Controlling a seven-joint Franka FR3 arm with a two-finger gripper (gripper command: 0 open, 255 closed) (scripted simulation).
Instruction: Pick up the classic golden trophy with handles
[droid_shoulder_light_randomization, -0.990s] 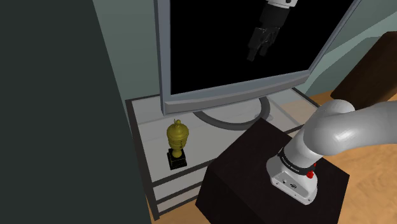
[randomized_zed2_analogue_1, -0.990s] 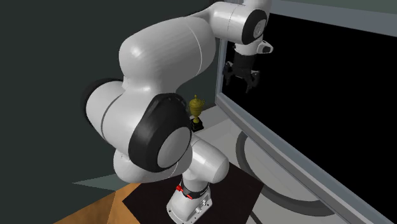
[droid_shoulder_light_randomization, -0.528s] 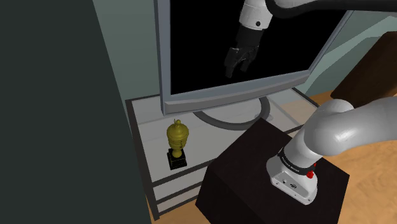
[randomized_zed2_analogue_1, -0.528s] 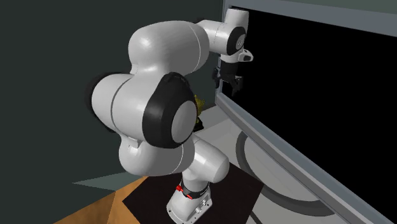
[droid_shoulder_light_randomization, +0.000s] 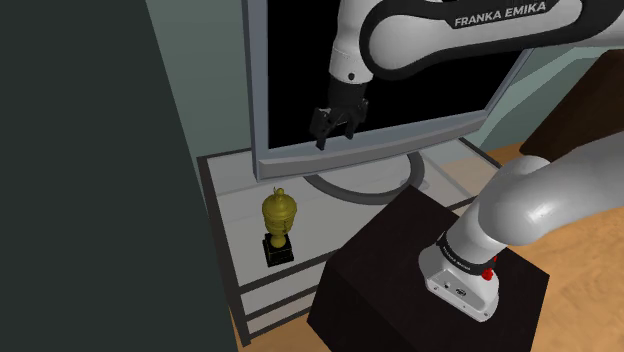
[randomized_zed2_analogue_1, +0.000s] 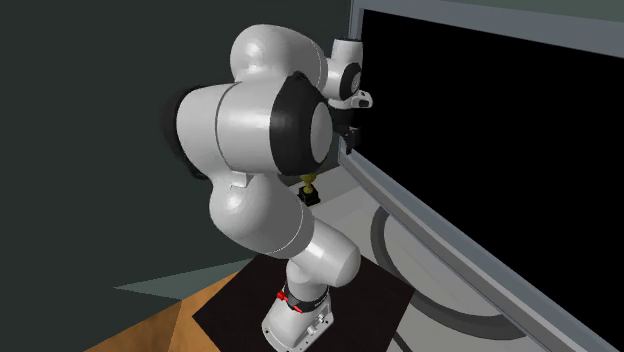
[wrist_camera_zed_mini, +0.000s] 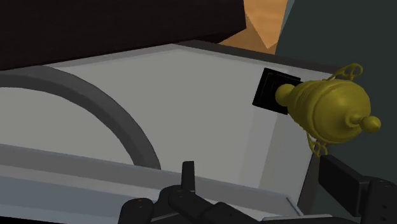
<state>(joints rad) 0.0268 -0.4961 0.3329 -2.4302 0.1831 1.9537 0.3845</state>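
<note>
Since a second ago your white arm has swung down and leftward in the shoulder view, carrying the all-black end effector (droid_shoulder_light_randomization: 333, 135) from the top edge to the lower rim of the big grey-framed black screen (droid_shoulder_light_randomization: 300, 60), fingers spread wide and empty. The golden urn-shaped trophy with two side handles on a black square base (droid_shoulder_light_randomization: 280, 218) stands upright on the pale grey table (droid_shoulder_light_randomization: 232, 200), lower centre-left, well apart from the end effector. It looks rigid, light, glossy and top-heavy, so clasp the bowl between the handles, not the thin handles themselves.
</note>
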